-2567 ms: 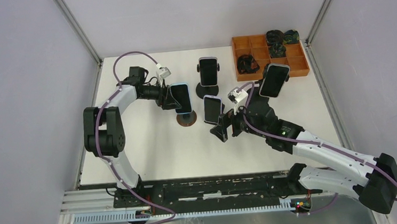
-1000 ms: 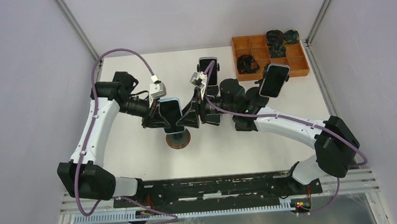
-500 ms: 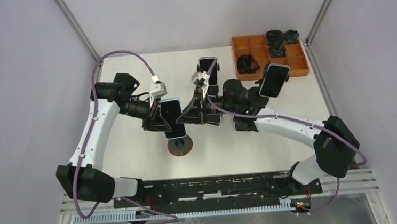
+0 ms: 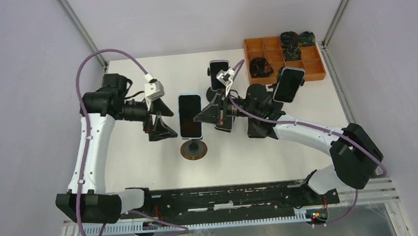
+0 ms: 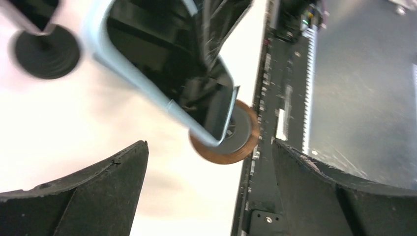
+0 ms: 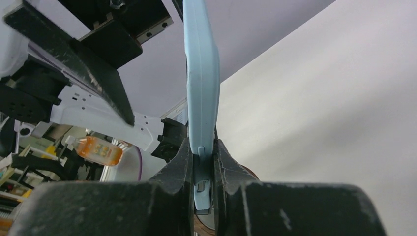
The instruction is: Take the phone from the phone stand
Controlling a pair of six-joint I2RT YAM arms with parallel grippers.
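A light-blue phone (image 4: pixel 190 116) stands upright over the phone stand (image 4: pixel 193 151), which has a round copper-rimmed base. Its lower end sits right at the stand's top; I cannot tell if it rests in it. My right gripper (image 4: pixel 203 117) is shut on the phone's right edge. The right wrist view shows both fingers pinching the phone (image 6: pixel 200 88) near its lower end, around the right gripper (image 6: pixel 202 153). My left gripper (image 4: pixel 161 120) stands wide open just left of the phone, apart from it. In the left wrist view the phone (image 5: pixel 167 64) and the stand (image 5: pixel 231 142) lie beyond the left gripper (image 5: pixel 209 147).
Other phones sit on stands: one at the back middle (image 4: pixel 219 75), one at the right (image 4: pixel 288 84), one behind my right wrist (image 4: pixel 225 122). An orange compartment tray (image 4: pixel 316 77) with dark items is at the back right. A black stand base (image 5: pixel 46 51) shows in the left wrist view.
My left gripper let go of the phone, opened wide and drew back to the left. My right gripper closed on the phone's right edge. Phone and stand shifted slightly right.
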